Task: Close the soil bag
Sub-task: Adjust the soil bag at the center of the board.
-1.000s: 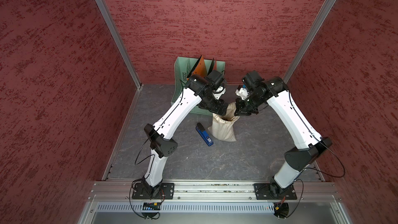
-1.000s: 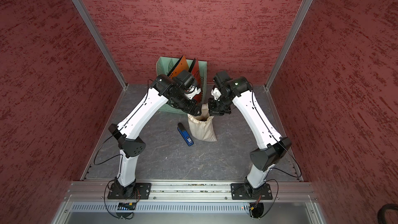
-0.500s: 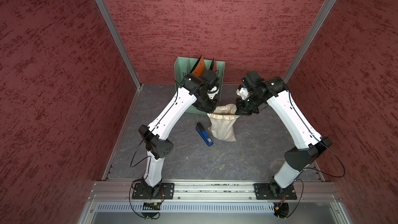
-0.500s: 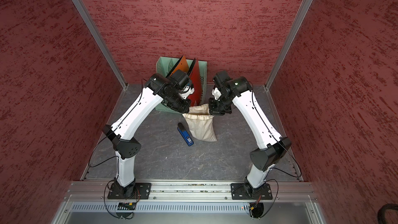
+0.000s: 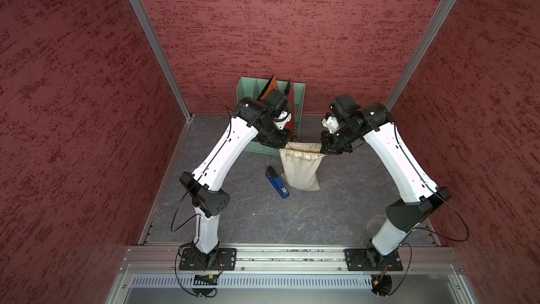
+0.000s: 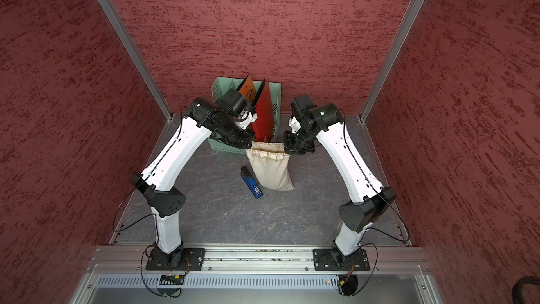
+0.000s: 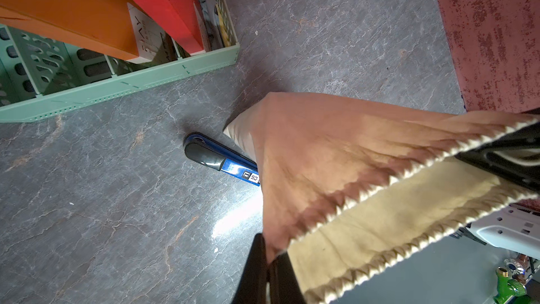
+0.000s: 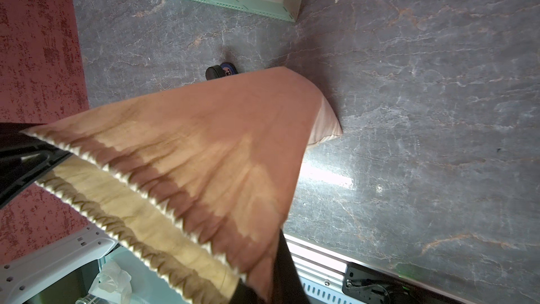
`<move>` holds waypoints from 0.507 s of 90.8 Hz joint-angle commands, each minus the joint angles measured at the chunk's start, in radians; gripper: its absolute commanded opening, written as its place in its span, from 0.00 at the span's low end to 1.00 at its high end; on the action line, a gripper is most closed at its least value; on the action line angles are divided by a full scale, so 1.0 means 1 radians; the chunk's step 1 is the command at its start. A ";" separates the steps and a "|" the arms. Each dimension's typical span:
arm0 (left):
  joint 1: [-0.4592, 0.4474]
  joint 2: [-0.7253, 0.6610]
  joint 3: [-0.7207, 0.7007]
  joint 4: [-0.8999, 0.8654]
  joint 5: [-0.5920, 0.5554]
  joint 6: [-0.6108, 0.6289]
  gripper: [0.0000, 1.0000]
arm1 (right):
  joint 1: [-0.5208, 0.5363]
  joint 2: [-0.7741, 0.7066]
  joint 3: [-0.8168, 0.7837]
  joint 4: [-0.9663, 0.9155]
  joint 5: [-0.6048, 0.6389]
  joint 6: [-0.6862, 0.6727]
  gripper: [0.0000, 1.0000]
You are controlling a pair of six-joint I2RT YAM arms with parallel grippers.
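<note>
- the left end effector (image 5: 281, 145) is pinched tight on one end of the soil bag (image 5: 301, 171)'s ruffled neck; in its wrist view we see the dark fingers (image 7: 257, 267) closed on the cloth edge.
- the right end effector (image 5: 325, 150) is clamped on the opposite end of the neck, and its fingers (image 8: 285, 270) show the same narrow pinch.
- between the two, the neck is drawn into a taut line with a slit of paler lining showing; the bag's body hangs down and its bottom sits on the counter (image 5: 292, 220), toward the back and middle.
- a blue stapler (image 5: 277, 182) lies flat just beside the bag, on the left arm's side.
- the counter is dark grey with pale, marble-like veins, and we see a bright glare patch on it in both wrist views.
- a green file rack (image 6: 276, 97) stands against the rear wall, holding an orange folder (image 6: 248, 86) and a red folder (image 6: 264, 115) upright.
- textured red walls (image 5: 292, 24) close in three sides, with aluminium posts (image 5: 152, 39) at the back corners.
- an aluminium rail (image 5: 292, 254) along the front carries both arm bases.
</note>
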 commanded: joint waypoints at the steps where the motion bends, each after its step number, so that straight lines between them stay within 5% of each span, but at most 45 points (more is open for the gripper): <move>1: 0.017 -0.044 -0.010 0.019 0.008 0.008 0.00 | -0.010 -0.042 0.001 0.034 0.001 0.029 0.00; 46: 0.045 -0.092 -0.052 0.070 0.054 0.004 0.00 | -0.009 -0.045 -0.004 0.118 -0.080 0.041 0.00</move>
